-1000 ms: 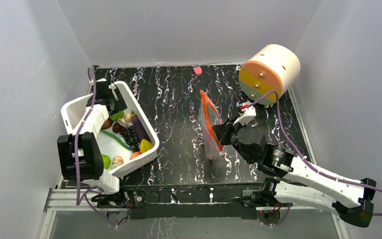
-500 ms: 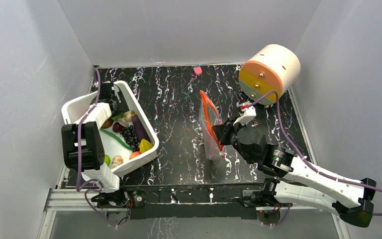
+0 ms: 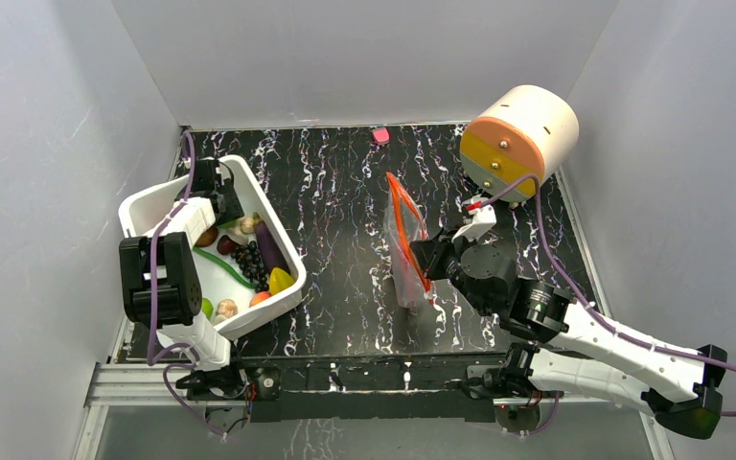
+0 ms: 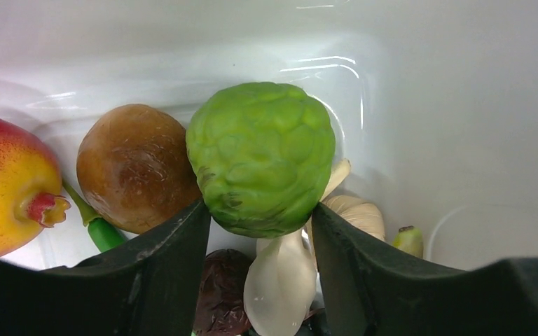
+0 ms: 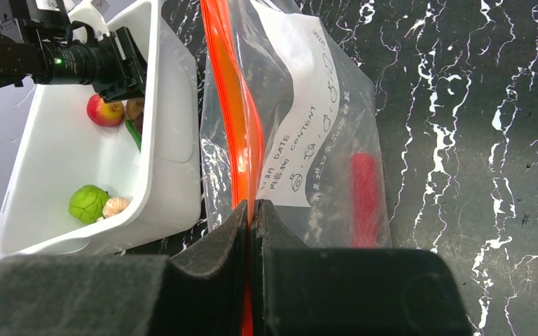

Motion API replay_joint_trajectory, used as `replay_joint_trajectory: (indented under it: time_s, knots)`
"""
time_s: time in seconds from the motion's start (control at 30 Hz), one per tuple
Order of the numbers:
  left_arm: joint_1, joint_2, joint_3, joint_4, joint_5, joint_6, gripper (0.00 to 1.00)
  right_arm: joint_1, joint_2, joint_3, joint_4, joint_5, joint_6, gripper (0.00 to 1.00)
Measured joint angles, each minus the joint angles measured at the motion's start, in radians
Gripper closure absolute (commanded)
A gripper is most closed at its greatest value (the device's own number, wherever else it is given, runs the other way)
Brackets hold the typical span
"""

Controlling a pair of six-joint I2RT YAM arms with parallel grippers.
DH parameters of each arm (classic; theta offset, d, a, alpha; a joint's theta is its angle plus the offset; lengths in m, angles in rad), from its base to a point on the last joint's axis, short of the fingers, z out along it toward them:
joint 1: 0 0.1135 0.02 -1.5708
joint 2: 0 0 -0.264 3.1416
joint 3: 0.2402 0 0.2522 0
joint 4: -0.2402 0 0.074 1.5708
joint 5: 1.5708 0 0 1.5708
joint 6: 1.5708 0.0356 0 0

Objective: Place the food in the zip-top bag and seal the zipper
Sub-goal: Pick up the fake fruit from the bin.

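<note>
Green fruit point(image 4: 260, 157) clamped in left tool point(image 4: 259, 208).

Your left arm point(image 3: 158, 283) reaches forward from its base, elbow folded up, wrist pitched down. Your left gripper point(image 4: 259, 208) has its fingers point(image 4: 175, 259) pressed against both sides of the green round fruit point(image 4: 260, 157), jaws spread just as wide as the fruit. Your right arm point(image 3: 594, 340) is held up, coming in from the right, with the forearm angled toward mid-table. Your right gripper point(image 5: 252, 210) is pinched on the zipper point(image 5: 232, 105), jaws nearly meeting with only the strip between them.
</note>
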Motion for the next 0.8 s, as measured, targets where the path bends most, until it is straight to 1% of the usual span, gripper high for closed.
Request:
replay_joint_trajectory:
  time_s: [0.27, 0.43, 0.8]
  knots:
    - [0.0, -0.003, 0.002, -0.041, -0.002, -0.001, 0.61, 0.0, -0.007, 0.0, 0.0, 0.0, 0.0, 1.0]
    - [0.0, -0.036, 0.002, -0.066, -0.01, 0.0, 0.68, 0.0, -0.007, 0.0, 0.0, -0.001, 0.001, 1.0]
    - [0.0, -0.195, -0.003, -0.085, -0.008, -0.015, 0.73, 0.0, -0.004, 0.0, 0.0, -0.011, 0.008, 1.0]
